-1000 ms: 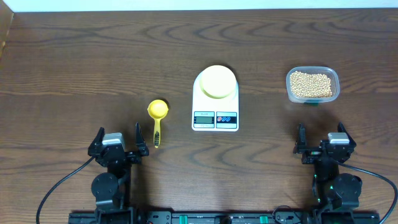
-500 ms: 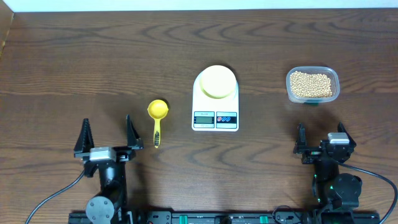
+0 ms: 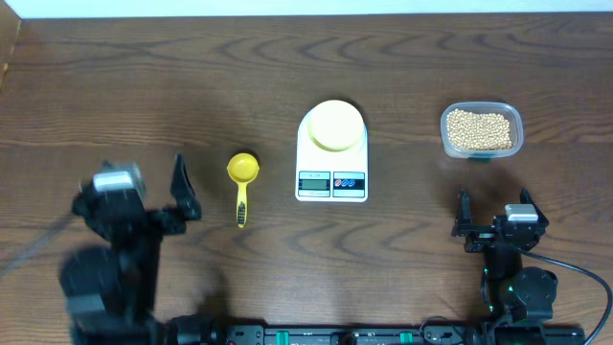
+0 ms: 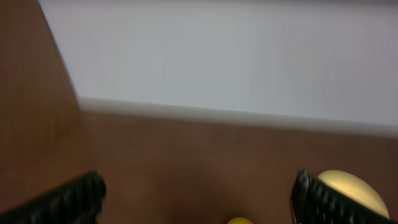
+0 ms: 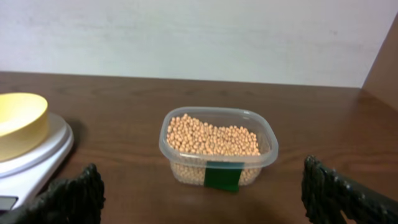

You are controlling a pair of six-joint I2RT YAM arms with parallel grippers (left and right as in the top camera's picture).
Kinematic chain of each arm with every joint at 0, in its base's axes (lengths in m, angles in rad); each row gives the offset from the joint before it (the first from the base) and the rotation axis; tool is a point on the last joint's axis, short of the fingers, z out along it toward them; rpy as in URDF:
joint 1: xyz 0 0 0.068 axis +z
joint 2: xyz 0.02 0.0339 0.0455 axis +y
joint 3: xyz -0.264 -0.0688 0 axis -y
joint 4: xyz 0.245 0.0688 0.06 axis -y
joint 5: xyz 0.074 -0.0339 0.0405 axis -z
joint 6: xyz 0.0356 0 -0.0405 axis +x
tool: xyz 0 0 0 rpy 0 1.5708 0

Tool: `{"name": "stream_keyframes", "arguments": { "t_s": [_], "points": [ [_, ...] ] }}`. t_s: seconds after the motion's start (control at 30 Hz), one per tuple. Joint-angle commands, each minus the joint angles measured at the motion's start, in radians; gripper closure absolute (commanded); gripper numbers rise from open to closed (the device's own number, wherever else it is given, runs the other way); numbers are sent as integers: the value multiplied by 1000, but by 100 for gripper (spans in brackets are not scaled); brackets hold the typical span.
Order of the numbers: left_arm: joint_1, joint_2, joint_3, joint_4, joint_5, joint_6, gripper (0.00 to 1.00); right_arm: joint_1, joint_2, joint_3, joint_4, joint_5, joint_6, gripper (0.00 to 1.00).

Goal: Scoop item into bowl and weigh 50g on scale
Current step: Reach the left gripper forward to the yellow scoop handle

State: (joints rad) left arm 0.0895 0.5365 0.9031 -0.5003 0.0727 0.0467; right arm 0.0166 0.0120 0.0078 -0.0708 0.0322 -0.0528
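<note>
Your left arm is lifting and swinging out to the left, away from the low spot at the near edge where it was sitting half a second ago. It is showing blurred from overhead. The left jaws are standing spread wide and gripping nothing. Your right arm is not stirring, and the right jaws are likewise spread wide and empty, facing the tub.

Judging from how things are lying on the table, you are only just starting. The scale is sitting mid-table, its display too small to read. The clear tub is standing well off to its right. The bowl is already resting on the scale's platform and looking empty. The yellow scoop is lying untouched to the left of the scale, just to the right of the left jaws. The beans are all sitting in the tub. You are still facing the scoop pickup, the scooping, the pouring and the weighing to 50g.
</note>
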Motion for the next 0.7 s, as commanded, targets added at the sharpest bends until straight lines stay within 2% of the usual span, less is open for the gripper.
{"name": "stream_keyframes", "arguments": {
  "t_s": [0.0,0.1,0.27,0.37,0.5,0.67],
  "points": [
    [-1,229,246,-240,32,-23,2,4,-6,-3,-2,-2,-8,1],
    [-1,391,352,-428,151,-48,2,4,-6,-3,-2,-2,-8,1],
    [-1,585,351,-549,416,-74,2,4,-6,-3,-2,-2,-8,1],
    [-1,701,351,-600,378,-75,2,4,-6,-3,-2,-2,-8,1],
    [-2,857,351,-678,230,-195,2,4,-6,-3,-2,-2,-8,1],
    [-2,982,317,-657,233,-114,2,4,-6,-3,-2,-2,-8,1]
  ]
}}
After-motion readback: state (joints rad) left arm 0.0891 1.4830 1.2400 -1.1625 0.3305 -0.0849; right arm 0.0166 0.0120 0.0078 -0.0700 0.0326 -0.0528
